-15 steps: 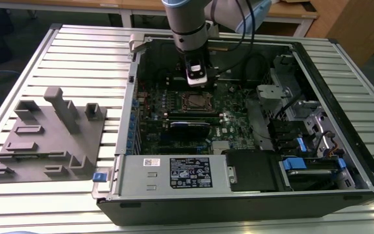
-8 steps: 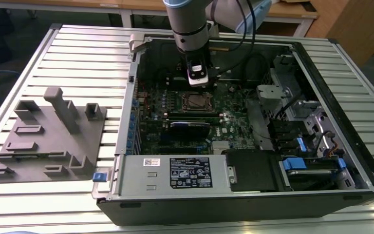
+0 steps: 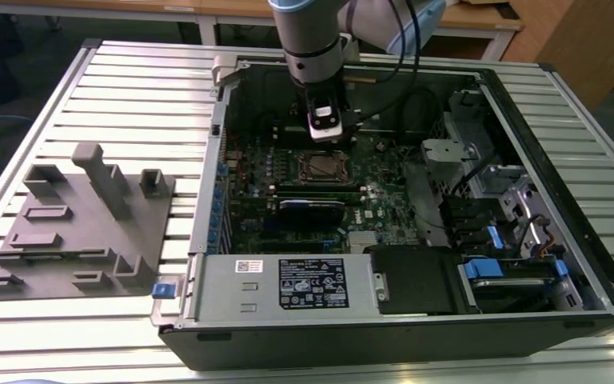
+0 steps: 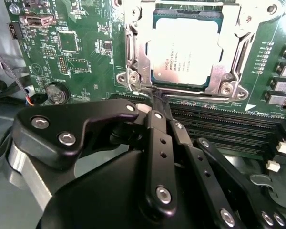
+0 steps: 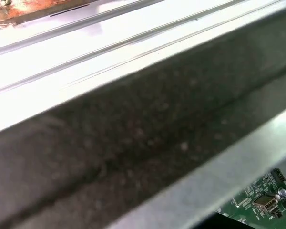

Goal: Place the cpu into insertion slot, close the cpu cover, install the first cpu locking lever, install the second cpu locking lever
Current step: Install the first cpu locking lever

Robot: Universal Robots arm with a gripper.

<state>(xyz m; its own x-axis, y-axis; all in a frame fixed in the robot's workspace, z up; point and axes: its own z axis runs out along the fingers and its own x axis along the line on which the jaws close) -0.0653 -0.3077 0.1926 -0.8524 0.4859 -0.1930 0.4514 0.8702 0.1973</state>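
The cpu point(image 4: 186, 47), with its pale metal top, lies flat in the insertion slot point(image 3: 322, 166) on the green board. The silvery cpu cover point(image 4: 133, 52) is folded down around it, and the chip shows through its window. A thin metal locking lever point(image 4: 200, 98) runs along the socket edge nearest the gripper. My gripper point(image 4: 157, 98) has its black fingers pressed together, their tips at that edge by the socket's corner. In the exterior view the gripper point(image 3: 325, 142) hangs straight down inside the open computer case, just behind the socket.
Long black memory slots point(image 4: 219, 129) lie beside the socket. The case walls point(image 5: 133, 143) ring the board, with a power supply point(image 3: 285, 284) in front and drive bays point(image 3: 488, 268) on the exterior view's right. A grey fixture block point(image 3: 83, 232) sits on the slatted table at that view's left.
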